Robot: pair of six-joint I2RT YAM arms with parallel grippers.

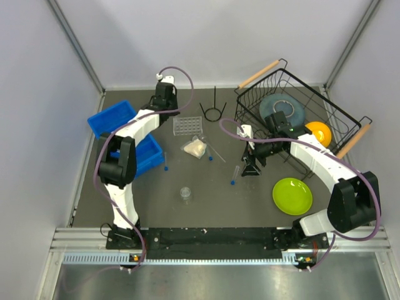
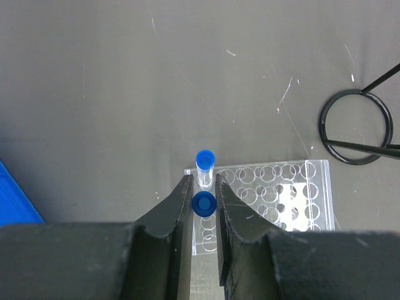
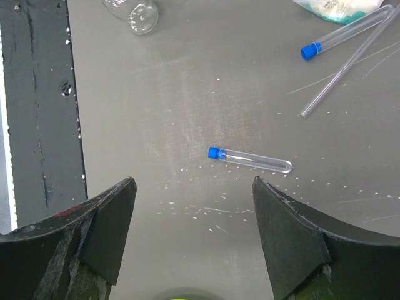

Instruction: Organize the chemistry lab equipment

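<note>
My left gripper [image 2: 203, 182] hangs over the left corner of the clear grid rack [image 2: 275, 194], at the back of the table in the top view [image 1: 167, 111]. It is shut on an upright blue-capped tube [image 2: 204, 204]. A second capped tube [image 2: 205, 164] stands in the rack just ahead. My right gripper [image 3: 194, 182] is open and empty above the table [image 1: 252, 165]. A capped tube [image 3: 250, 160] lies just beyond its fingertips. Another tube [image 3: 347, 32] and a thin clear rod [image 3: 347, 65] lie farther off. The small clear cup [image 1: 185, 193], the cream-filled piece [image 1: 195, 147] and the black ring stand [image 1: 212, 111] sit mid-table.
Two blue bins [image 1: 112, 117] stand at the left, with one more tube [image 1: 165, 161] beside them. The black wire basket [image 1: 325, 100] at the back right holds a grey plate [image 1: 282, 111] and an orange bowl [image 1: 319, 132]. A green plate [image 1: 292, 195] lies front right.
</note>
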